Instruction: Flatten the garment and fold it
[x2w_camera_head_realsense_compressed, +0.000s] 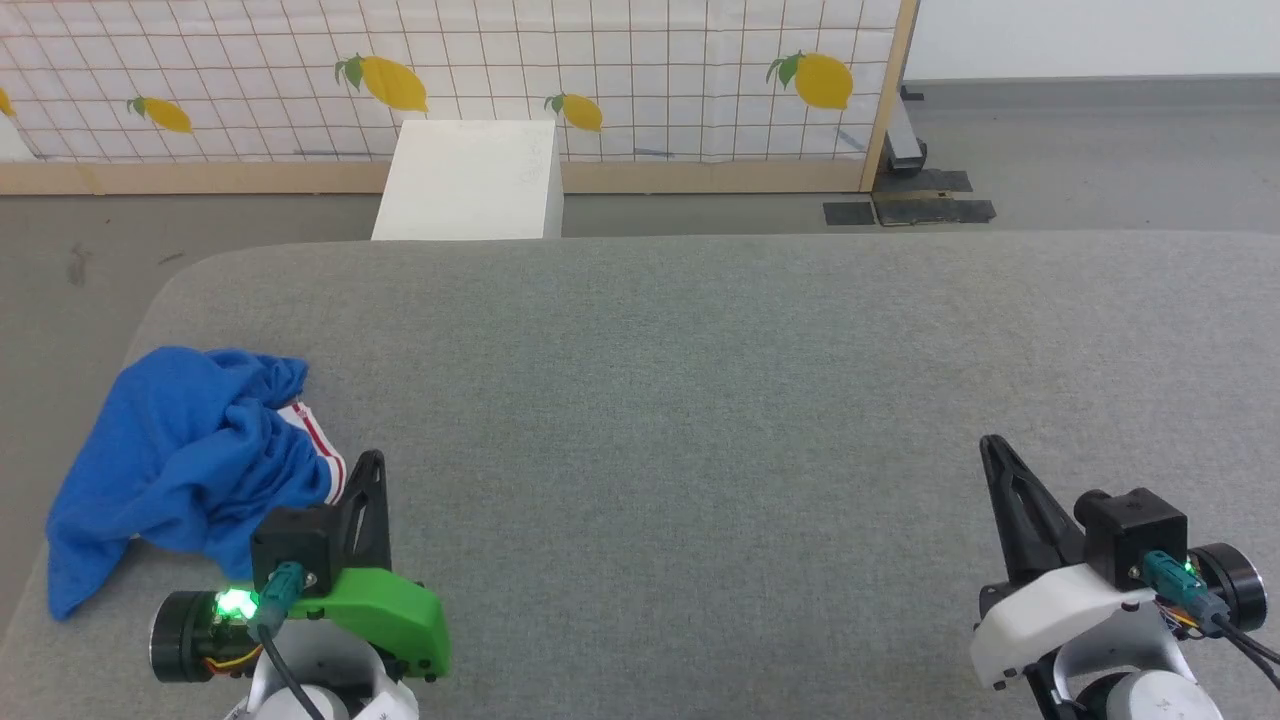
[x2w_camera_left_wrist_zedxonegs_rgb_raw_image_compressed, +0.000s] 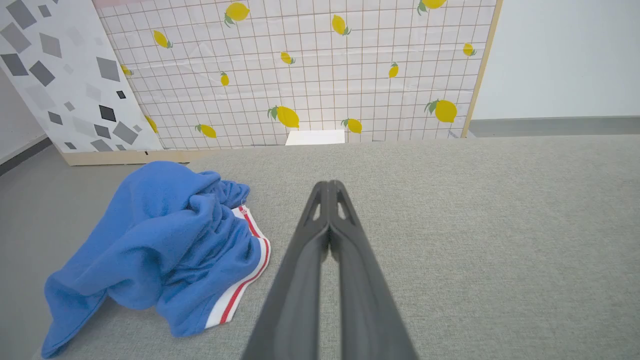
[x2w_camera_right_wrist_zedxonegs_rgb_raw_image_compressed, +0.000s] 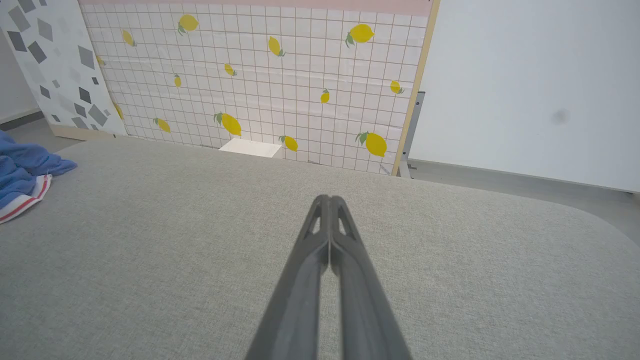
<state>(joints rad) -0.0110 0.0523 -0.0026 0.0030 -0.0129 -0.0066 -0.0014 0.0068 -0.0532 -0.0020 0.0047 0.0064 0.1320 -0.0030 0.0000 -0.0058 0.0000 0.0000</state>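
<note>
One crumpled blue garment (x2w_camera_head_realsense_compressed: 190, 450), two closed end effectors (x2w_camera_head_realsense_compressed: 372, 460) (x2w_camera_head_realsense_compressed: 990, 443).

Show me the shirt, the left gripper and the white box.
shirt (x2w_camera_head_realsense_compressed: 180, 450), head view, on its crumpled blue middle.
left gripper (x2w_camera_left_wrist_zedxonegs_rgb_raw_image_compressed: 329, 186), left wrist view, at the tips of the shut jaws.
white box (x2w_camera_head_realsense_compressed: 470, 180), head view, on its top.

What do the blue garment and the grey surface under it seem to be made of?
The garment: soft matte fabric, probably knit; it slumps in loose rounded folds, with white, red-striped trim. The grey surface: matte woven textile cover, judging by its fine speckled weave and rounded edge; what lies beneath is hidden.
</note>
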